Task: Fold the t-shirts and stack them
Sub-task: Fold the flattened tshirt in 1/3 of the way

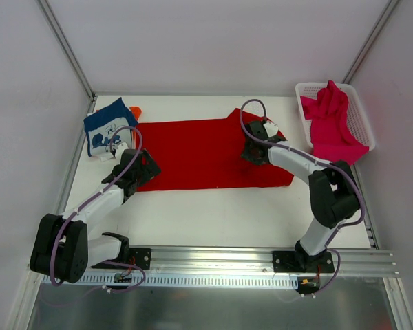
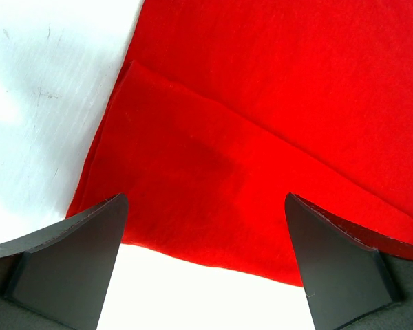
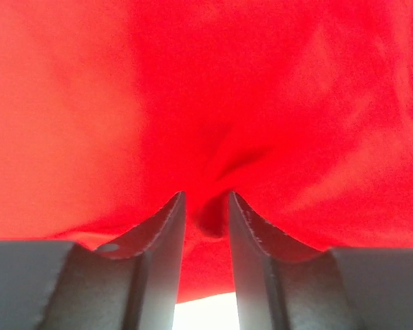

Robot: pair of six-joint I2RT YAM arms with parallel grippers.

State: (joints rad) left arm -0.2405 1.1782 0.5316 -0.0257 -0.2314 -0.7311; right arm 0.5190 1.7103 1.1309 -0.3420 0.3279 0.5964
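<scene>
Top view: red t-shirt (image 1: 206, 155) lies spread flat across the middle of the table (image 1: 213, 213), long side running left to right. Left gripper (image 1: 147, 168) sits at the shirt's left edge, near corner. Right gripper (image 1: 251, 154) is moving just above the shirt's right part, a little in from the right end. Navy t-shirt (image 1: 109, 128) with white print is bunched at the far left corner, just beside the red one's far left corner. A bit of the orange t-shirt (image 1: 135, 111) pokes out from behind the navy one. Pink t-shirt (image 1: 332, 120) is heaped in the white basket (image 1: 363, 108) at the far right, part of it draped over the near rim

Left wrist: left gripper (image 2: 206, 240) has its fingers (image 2: 76, 254) wide apart with nothing between them, hanging over the red t-shirt (image 2: 261, 124). A doubled-over layer of the cloth shows as a diagonal edge. Bare white table (image 2: 48, 82) at upper left and between the tips at the bottom

Right wrist: right gripper (image 3: 206, 216) has its fingers (image 3: 162, 237) drawn close together, part open with nothing held, over the red t-shirt (image 3: 206, 103). Creases in the cloth run in toward the tips. Red fills nearly the whole view, with a sliver of white table low between the fingers
</scene>
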